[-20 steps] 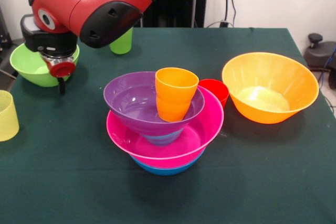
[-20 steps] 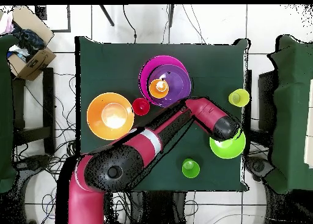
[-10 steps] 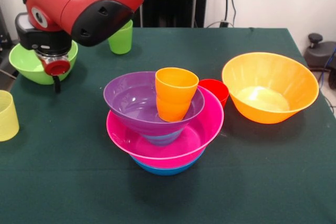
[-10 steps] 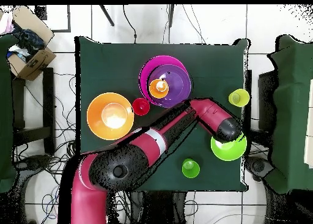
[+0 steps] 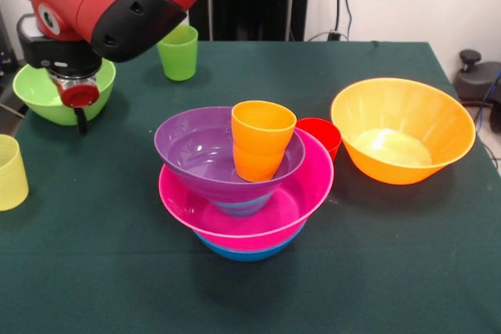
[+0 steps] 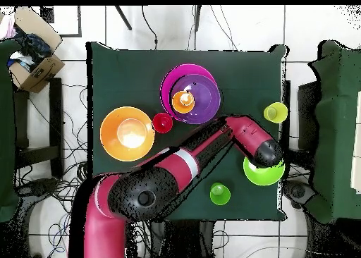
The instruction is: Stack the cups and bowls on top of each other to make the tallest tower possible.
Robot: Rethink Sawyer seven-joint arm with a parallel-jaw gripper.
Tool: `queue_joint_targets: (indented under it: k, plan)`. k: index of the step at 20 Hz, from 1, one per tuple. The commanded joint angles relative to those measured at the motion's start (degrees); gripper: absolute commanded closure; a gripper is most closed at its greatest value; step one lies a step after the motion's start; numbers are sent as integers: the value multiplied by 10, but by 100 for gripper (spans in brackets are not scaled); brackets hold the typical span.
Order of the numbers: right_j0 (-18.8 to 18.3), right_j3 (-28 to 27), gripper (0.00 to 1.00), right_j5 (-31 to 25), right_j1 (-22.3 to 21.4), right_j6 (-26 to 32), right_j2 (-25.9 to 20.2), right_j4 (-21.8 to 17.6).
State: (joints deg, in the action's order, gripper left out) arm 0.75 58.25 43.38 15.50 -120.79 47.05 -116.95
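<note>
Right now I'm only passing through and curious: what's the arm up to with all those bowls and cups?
It is building a tower: a blue bowl, a pink bowl, a purple bowl and an orange cup are already nested. The tool holds nothing and hangs low beside the lime green bowl at the table's edge. The orange bowl and the red, green and yellow cups wait loose.
</note>
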Motion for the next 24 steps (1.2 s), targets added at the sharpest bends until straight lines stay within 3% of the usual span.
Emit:
queue_joint_targets:
  k: [1, 13, 14, 24]
  plan:
    - [-11, 11, 0, 10, -10, 149, -127, 17]
    - [-15, 26, 0, 6, -34, 148, -147, 12]
    - [-17, 27, 100, -3, -37, 152, -148, 11]
    - [-11, 31, 100, -10, -36, 129, -149, -1]
